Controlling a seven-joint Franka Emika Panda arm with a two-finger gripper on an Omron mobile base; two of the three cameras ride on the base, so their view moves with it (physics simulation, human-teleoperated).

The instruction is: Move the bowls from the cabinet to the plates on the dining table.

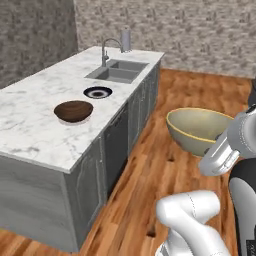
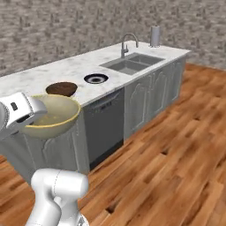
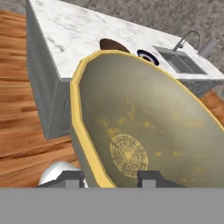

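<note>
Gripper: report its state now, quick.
Gripper: shut on the yellow bowl, held off the floor beside the table.

The table (image 1: 35, 117) is a long slab of white marble with grey veins, carried on grey panelled base cabinets (image 1: 87, 190) that stand on a wooden plank floor (image 1: 150, 175). On the marble, a dark brown wood-grain bowl (image 1: 73, 111) sits on a pale plate whose rim just peeks out beneath it. Just beyond it, apart from the bowl, lies a dark navy plate (image 1: 98, 92) with a pale ring near its centre, bare. Farther along, a grey double sink (image 1: 118, 70) is set into the top, with a curved tap (image 1: 106, 50) and a grey cylinder (image 1: 125, 41) at the far edge
</note>
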